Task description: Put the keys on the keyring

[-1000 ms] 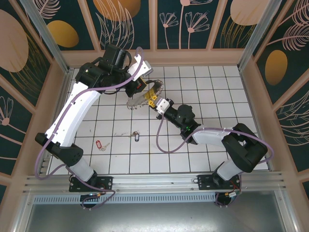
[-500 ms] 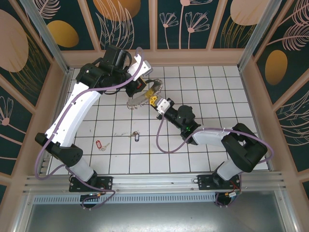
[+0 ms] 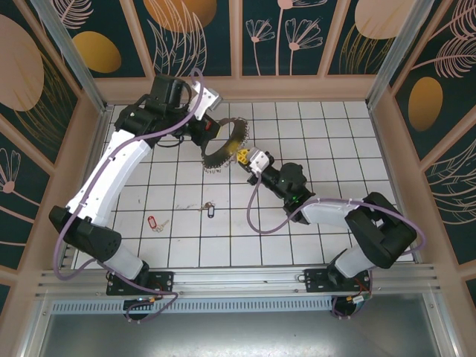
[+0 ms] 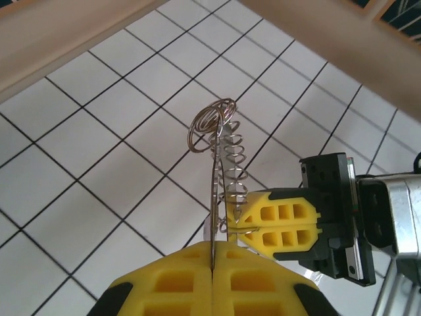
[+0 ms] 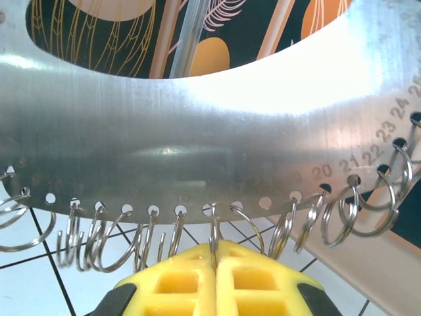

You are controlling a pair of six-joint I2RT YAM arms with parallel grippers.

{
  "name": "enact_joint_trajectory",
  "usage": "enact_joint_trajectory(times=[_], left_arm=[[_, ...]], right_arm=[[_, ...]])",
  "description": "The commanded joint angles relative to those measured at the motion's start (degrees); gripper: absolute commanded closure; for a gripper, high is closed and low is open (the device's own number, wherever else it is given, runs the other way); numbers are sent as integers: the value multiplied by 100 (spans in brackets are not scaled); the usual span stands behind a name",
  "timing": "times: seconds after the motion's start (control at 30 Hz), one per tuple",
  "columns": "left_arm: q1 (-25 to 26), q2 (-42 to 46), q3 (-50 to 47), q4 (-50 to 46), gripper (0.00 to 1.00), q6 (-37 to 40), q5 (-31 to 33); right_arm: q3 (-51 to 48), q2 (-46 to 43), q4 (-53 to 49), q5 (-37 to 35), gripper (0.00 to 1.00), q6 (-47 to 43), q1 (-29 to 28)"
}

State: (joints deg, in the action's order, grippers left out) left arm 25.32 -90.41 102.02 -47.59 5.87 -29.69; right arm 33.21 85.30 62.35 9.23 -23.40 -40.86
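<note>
Left gripper (image 4: 212,255) clamped shut on keyring (image 5: 197,145) edge, right gripper (image 5: 216,255) pinched shut on one split ring (image 5: 214,227), aloft over table (image 3: 335,149) far-middle part. Red-tagged key (image 3: 154,222) and blue-tagged key (image 3: 210,211) flat nearer left near edge.

Red-tagged key (image 3: 154,222) and blue-tagged key (image 3: 210,212) on white-tiled table (image 3: 335,134)

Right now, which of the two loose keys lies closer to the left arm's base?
The key with the red tag. It lies just up from the left arm's base, while the blue-tagged key sits further to its right.
</note>
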Motion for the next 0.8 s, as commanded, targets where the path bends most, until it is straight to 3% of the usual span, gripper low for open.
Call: enact_joint_trajectory(times=[0.0,0.3,0.47,0.77], left_arm=[[-355,163,-498,867,100,-468,-632],[-831,-48,-1611,2286,100,-1408,-2455],[-886,-273,-1721,2385,100,-1529,-2941],[-882,-155,-1581,2432,100,-1454,-2416]], right_arm=[[-17,-437,401,598,100,369,154],[14,-834,-72,944,100,357,457],[39,-905,-434,677,100,-194,476],[434,-1014,-1803,102,100,-970,474]])
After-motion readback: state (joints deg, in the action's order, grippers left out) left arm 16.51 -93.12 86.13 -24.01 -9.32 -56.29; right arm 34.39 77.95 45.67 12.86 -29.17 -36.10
